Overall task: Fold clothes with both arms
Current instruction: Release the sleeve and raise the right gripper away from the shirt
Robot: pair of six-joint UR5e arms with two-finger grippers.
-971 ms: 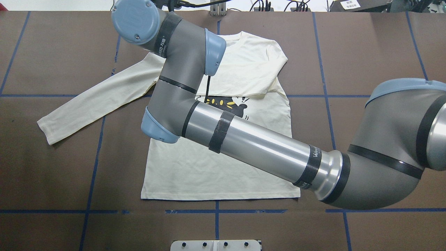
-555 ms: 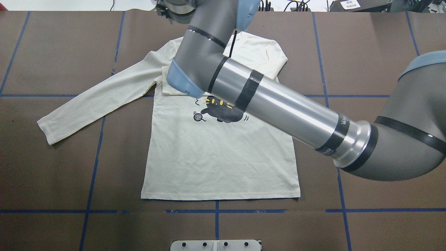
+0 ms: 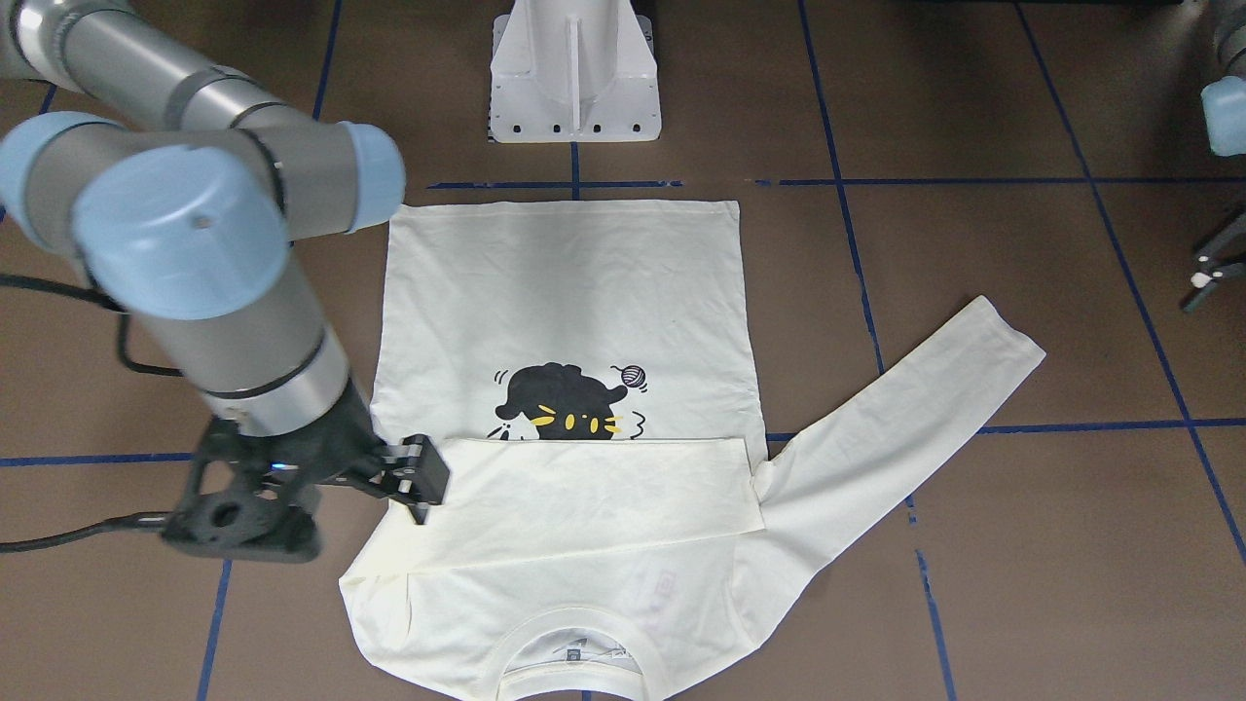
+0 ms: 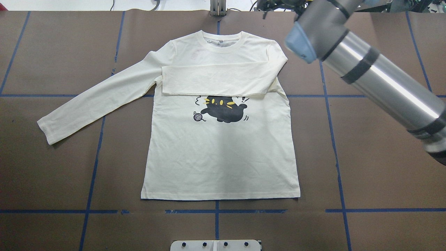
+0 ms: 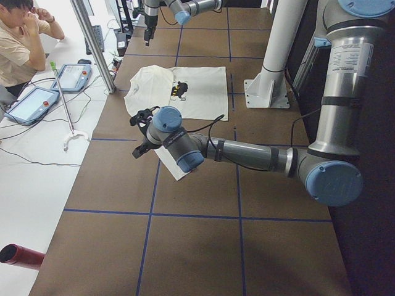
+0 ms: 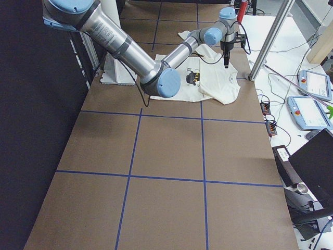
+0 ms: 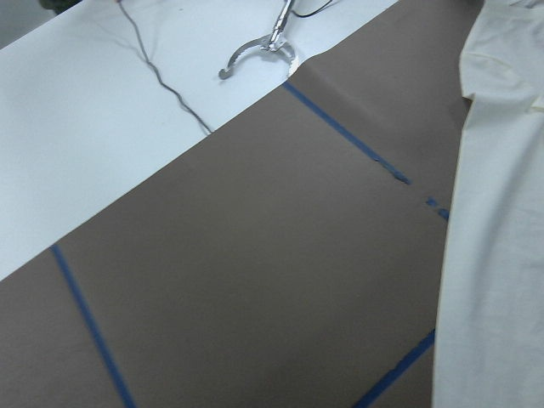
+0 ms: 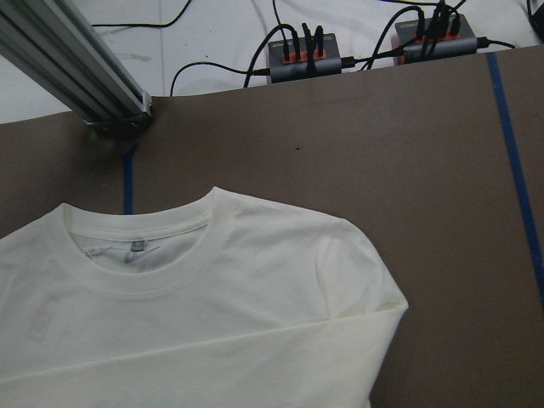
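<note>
The cream long-sleeved shirt (image 4: 219, 157) lies flat and face up, its black cat print (image 4: 223, 109) showing. One sleeve (image 4: 216, 80) is folded across the chest below the collar (image 8: 136, 255). The other sleeve (image 4: 97, 97) stretches out over the table. My right gripper (image 3: 423, 482) hovers beside the folded sleeve's shoulder, jaws apart, holding nothing. The right arm (image 4: 376, 76) reaches in from the right. My left gripper (image 5: 141, 132) hangs past the stretched sleeve's cuff (image 7: 493, 255), and only a black claw (image 3: 1207, 277) shows elsewhere, its jaws wide open and empty.
The white pedestal base (image 3: 574, 78) stands at the robot's side of the table. A person (image 5: 18, 43) sits beyond the far edge beside teach pendants (image 5: 74, 77). An aluminium post (image 8: 68, 59) and cabled hubs (image 8: 306, 55) line that edge. Blue tape lines (image 4: 216, 211) grid the brown table.
My right arm has swung off the shirt, from over the chest towards the far right. The folded sleeve stays lying across the chest, and the whole shirt now shows.
</note>
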